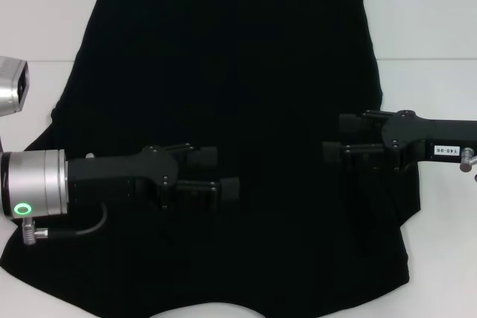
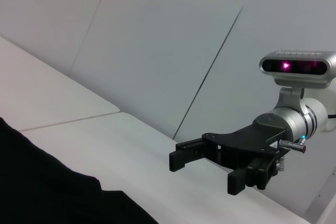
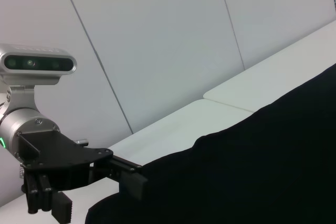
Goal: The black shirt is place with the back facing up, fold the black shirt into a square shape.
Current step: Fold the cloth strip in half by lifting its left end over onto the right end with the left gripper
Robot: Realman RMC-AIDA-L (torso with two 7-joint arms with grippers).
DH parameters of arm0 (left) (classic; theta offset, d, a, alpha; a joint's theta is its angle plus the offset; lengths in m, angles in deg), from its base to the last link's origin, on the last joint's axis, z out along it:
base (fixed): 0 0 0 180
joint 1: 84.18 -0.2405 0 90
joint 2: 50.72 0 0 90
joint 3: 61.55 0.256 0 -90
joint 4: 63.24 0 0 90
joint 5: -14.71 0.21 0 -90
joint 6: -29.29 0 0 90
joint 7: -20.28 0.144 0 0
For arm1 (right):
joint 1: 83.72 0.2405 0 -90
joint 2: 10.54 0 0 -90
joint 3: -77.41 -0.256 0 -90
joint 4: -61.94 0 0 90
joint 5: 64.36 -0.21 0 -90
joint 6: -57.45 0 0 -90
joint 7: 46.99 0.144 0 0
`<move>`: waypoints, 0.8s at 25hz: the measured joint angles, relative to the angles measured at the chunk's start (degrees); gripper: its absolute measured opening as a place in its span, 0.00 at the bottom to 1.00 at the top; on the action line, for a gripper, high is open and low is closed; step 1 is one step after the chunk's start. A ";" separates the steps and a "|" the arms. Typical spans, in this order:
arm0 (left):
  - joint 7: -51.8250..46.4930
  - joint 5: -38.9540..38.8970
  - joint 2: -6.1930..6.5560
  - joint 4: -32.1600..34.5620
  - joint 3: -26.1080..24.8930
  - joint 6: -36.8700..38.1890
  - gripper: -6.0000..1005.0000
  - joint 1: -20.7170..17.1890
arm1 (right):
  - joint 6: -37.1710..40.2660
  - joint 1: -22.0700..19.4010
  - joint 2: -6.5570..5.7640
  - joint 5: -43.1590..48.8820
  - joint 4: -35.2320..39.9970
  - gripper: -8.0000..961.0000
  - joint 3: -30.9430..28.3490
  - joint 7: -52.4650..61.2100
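With jaws wide, the left gripper (image 1: 212,174) and right gripper (image 1: 335,139) should pinch the black shirt (image 1: 223,72) evenly at nine and three o'clock.

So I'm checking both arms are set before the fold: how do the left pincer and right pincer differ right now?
The left pincer hovers over the black shirt well inside its left half, while the right pincer sits nearer the shirt's right edge. The left pincer is slightly closer to the robot than the right. They point toward each other from opposite sides. Both are open, empty, and above the shirt, which lies spread on the white table.
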 joint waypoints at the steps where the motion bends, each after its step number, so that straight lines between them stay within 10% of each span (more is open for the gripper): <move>1: 0.00 0.00 -0.01 0.00 0.00 0.00 0.94 0.00 | 0.00 0.00 0.00 0.00 0.00 0.95 -0.01 0.02; 20: 0.06 0.00 -0.02 0.00 -0.09 0.00 0.94 0.08 | 0.00 0.00 0.00 0.00 0.12 0.95 -0.14 -0.01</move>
